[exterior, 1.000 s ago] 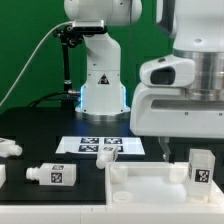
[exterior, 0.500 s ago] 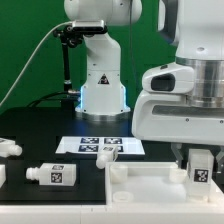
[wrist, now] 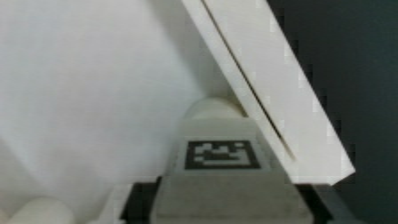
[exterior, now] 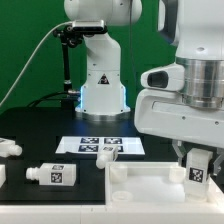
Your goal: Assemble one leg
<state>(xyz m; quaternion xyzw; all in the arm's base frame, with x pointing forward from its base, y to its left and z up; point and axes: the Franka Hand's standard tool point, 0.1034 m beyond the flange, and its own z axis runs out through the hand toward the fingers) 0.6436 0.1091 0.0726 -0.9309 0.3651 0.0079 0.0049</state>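
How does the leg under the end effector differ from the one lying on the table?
The upright leg stands on end; the lying leg rests on its side. The upright leg is at the tray part's end on the exterior view's right; the lying leg is on the black table. The end effector sits over the upright leg; the lying leg is free. Both are white with square tags.

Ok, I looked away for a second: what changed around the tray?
The claw moved toward the exterior view's right and down over the upright leg on the tray; it now grips that leg. That leg turned a little; the tray and the lying leg stayed put.
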